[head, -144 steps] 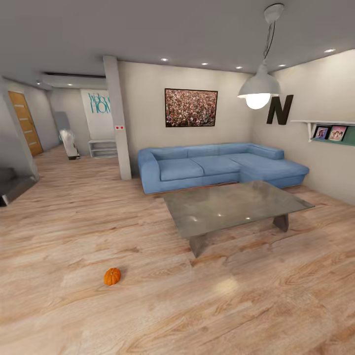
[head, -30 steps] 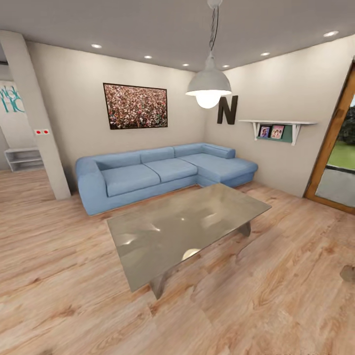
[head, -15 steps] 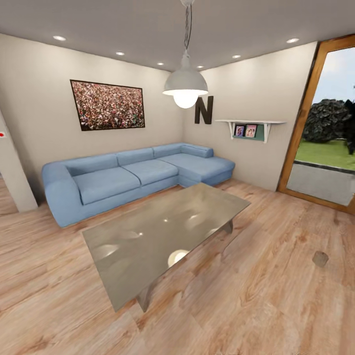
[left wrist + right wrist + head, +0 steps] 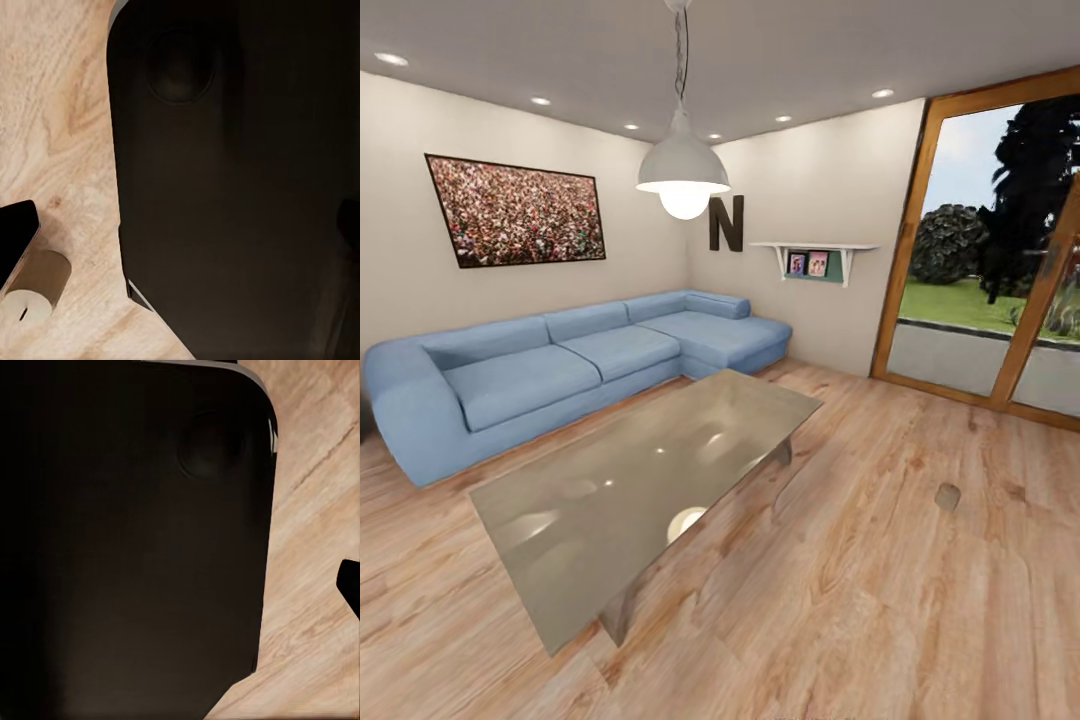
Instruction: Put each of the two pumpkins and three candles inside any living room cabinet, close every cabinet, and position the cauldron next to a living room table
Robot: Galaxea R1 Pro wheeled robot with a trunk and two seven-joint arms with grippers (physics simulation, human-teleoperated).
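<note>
Grey glassy worktop (image 4: 660,480) stands on wood floor (image 4: 920,610) before blue sofa (image 4: 560,370). Candle (image 4: 34,289) upright on floor beside dark robot body (image 4: 240,180). Hand state: cannot tell, either arm.

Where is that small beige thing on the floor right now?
In the head view, a small squat candle sits alone on the wood floor at the right, between the coffee table and the glass doors.
</note>
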